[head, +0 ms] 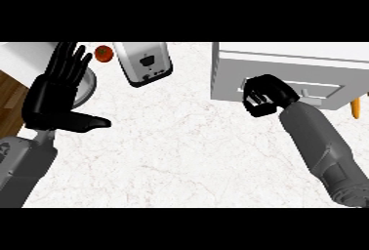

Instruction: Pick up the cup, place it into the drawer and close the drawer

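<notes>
Right hand (263,96) is up against the front of the drawer (288,73) at the upper right, fingers curled in tight. Something pale shows between those black fingers, but I can't tell whether it's the cup or just the drawer face behind them, and I can't say if the hand is clutching anything. No cup shows anywhere in the open from up here. The hand sits right at the left end of the drawer's recessed handle (314,91), touching or just over the front panel. The grey forearm runs down and to the right from it, toward the lower right edge.

The drawer unit is a grey-white box, its front face turned toward the robot, with a white top edge above it. Whether the drawer is fully pushed in, I can't make out from this angle.

Over on the left, the left hand (57,93) is released, fingers straight and pointing up, thumb stuck out to the right, resting near the left edge over the tabletop (180,146).

Behind those fingers there's a round grey plate (88,85), partly hidden by the hand. Just beyond it, a small red tomato (104,52) near the top edge. Beside that, a silver toaster (143,62) lying at a slight tilt, dark base end toward us. At the far right edge, a sliver of something orange (355,108) pokes out beside the drawer unit. Wooden floor (9,97) shows at the far left.
</notes>
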You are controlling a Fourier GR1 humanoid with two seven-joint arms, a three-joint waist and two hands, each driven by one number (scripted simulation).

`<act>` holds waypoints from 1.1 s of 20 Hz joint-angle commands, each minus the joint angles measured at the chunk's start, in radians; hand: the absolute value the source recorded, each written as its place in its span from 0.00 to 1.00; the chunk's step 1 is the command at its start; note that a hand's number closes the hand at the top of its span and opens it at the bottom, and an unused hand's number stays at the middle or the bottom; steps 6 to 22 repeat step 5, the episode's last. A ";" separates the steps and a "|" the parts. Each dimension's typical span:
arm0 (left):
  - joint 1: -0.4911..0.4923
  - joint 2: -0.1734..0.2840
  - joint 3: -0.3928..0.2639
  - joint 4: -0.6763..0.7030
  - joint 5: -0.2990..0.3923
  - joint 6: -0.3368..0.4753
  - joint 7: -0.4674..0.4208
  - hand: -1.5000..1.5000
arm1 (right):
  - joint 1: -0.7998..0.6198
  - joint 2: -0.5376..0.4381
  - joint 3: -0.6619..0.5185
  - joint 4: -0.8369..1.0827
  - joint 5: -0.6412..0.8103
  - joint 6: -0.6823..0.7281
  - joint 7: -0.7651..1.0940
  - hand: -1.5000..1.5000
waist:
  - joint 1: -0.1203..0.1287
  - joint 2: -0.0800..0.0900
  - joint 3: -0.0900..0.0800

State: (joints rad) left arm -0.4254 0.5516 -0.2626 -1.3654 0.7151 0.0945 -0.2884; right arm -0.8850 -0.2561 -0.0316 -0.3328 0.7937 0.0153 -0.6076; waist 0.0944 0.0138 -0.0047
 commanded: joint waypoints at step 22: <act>0.018 -0.027 -0.019 0.005 -0.022 0.000 -0.022 0.00 | -0.085 -0.086 -0.080 0.065 -0.028 -0.070 0.095 1.00 | 0.030 0.038 0.009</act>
